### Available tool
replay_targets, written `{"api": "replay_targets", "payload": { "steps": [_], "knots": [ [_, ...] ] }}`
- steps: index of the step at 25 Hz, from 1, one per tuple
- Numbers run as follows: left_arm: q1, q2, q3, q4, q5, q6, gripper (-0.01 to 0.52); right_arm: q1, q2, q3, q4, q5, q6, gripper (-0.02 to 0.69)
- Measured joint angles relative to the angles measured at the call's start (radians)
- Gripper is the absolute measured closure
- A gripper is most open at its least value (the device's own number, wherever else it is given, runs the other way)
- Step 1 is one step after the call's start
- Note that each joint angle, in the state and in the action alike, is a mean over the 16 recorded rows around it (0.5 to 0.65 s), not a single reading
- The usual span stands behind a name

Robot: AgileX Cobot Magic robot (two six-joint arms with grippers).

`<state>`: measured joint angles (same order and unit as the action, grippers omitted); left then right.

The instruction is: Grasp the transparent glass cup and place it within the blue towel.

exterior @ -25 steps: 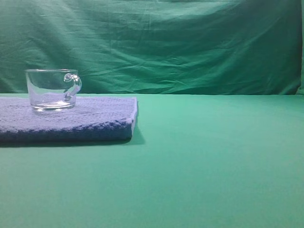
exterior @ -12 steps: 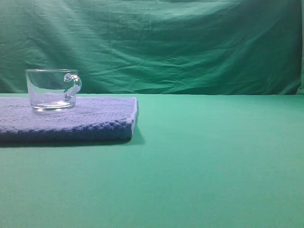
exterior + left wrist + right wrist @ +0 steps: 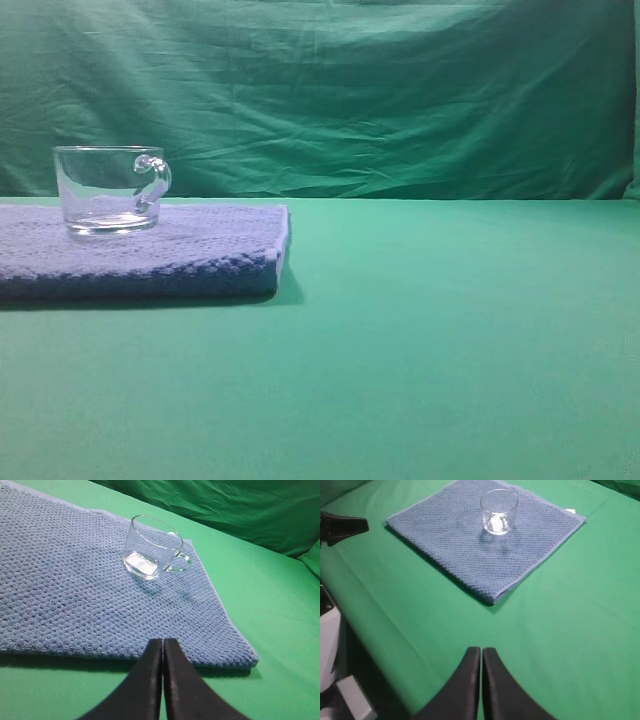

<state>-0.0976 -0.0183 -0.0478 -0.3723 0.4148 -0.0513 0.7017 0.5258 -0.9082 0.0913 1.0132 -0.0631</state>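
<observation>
Glass cup [image 3: 152, 553] upright on blue towel [image 3: 75, 605], beyond closed jaws.

You have one cup [image 3: 110, 188], standing on one towel [image 3: 190, 250], plus two grippers: left [image 3: 162, 647] and right [image 3: 481, 655], both off the towel.

A staged robot test setup, not a lived-in room. A green cloth [image 3: 450, 350] covers the table, and a wrinkled green backdrop [image 3: 350, 100] hangs behind it. White equipment [image 3: 330, 630] stands beside the table edge.
</observation>
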Motion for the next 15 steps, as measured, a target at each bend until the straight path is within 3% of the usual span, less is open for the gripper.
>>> {"api": "replay_targets", "payload": {
  "steps": [6, 15],
  "knots": [
    [0.000, 0.000, 0.000, 0.000, 0.000, 0.000, 0.514, -0.132, -0.148, 0.169, -0.057, -0.188, 0.029, 0.665],
    [0.000, 0.000, 0.000, 0.000, 0.000, 0.000, 0.514, -0.433, -0.377, 0.476, -0.082, -0.460, 0.037, 0.665]
  ]
}}
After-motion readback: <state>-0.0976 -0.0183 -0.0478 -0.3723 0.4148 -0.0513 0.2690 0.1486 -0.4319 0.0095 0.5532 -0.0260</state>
